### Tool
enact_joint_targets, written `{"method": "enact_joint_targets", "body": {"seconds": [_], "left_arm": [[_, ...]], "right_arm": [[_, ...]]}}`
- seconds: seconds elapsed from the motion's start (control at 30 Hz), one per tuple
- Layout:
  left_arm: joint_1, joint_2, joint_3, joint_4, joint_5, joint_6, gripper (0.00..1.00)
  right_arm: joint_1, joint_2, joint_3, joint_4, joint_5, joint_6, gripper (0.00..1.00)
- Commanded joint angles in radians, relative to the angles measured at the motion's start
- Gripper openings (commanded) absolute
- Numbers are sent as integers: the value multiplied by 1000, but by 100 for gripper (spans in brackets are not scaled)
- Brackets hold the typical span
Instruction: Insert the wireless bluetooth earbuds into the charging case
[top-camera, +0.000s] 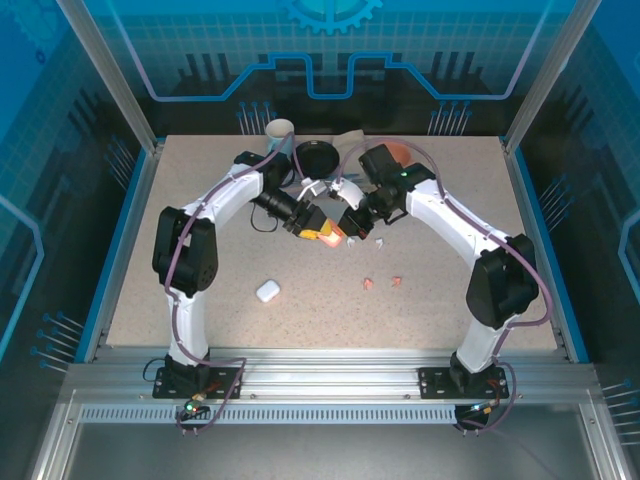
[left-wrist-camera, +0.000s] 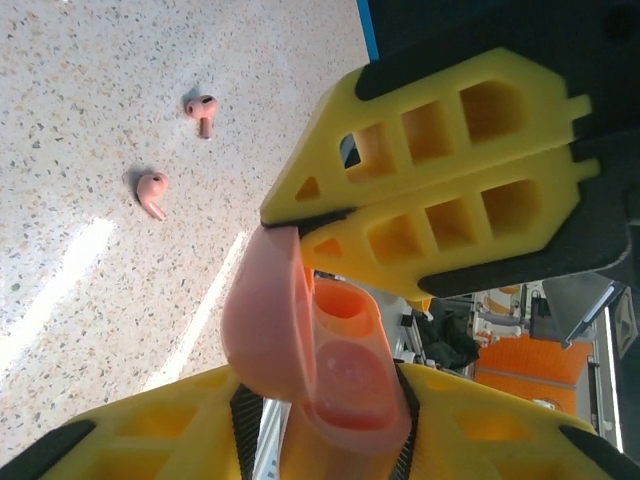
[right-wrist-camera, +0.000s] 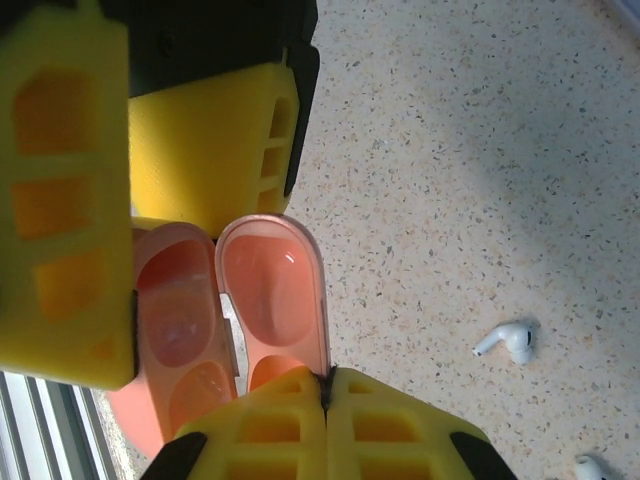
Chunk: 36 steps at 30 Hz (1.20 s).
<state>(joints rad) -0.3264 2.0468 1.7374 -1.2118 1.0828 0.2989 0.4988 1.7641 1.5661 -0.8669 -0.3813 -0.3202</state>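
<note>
Over speckled tabletop (top-camera: 450, 320), your left gripper (left-wrist-camera: 325, 392) clamps the pink case (right-wrist-camera: 175, 320), right gripper (right-wrist-camera: 325, 395) pinches its lid (right-wrist-camera: 270, 290); pink earbuds (top-camera: 368, 283) at four o'clock.

We note a speckled beige tabletop (top-camera: 200, 330) edged in blue, aluminium posts (top-camera: 108, 75) at its far corners, and blue circuit-patterned wall panels (top-camera: 330, 50), probably backlit. A slotted rail (top-camera: 320, 412) fronts it.

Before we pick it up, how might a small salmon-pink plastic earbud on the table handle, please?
The salmon-pink plastic earbud looks tiny, so probably very light. Its smooth rounded head may slip from a pinch. Its stem should make it spin, not roll, when pushed.
</note>
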Motion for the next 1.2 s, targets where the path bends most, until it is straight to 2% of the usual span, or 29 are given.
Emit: {"method": "enact_joint_targets", "body": {"seconds": [0.0,0.37,0.5,0.53,0.6,0.67,0.73,0.83,0.93,0.97,1.03,1.17], "left_arm": [[-7,10,-7,-35,34,42,41],[-7,15,-7,-56,47,71,27],[-6,3,-26,-56,52,85,18],[-6,-2,-35,-45,53,82,15],[-6,-22,-59,-9,52,63,9],[-4,-47,-86,41,41,31,3],[-1,-80,-121,115,26,-13,0],[-2,-138,-180,250,-22,-104,0],[-3,-205,-259,421,-92,-209,0],[-3,-236,-299,495,-133,-248,0],[-5,-309,-401,694,-203,-326,0],[-44,-466,-640,1111,-436,-422,0]], "right_arm": [[16,18,43,-35,9,-20,0],[17,31,73,-46,30,-13,0],[17,34,84,-35,49,12,0],[13,35,91,-32,59,32,3],[3,27,107,-35,69,67,19],[-15,11,117,-42,92,113,28],[-49,-19,117,-61,94,169,41],[-113,-83,83,-74,72,262,51],[-167,-162,0,-44,51,393,54],[-172,-188,-32,-27,77,447,54],[-170,-240,-110,10,96,555,54],[-134,-333,-299,87,186,798,55]]}}
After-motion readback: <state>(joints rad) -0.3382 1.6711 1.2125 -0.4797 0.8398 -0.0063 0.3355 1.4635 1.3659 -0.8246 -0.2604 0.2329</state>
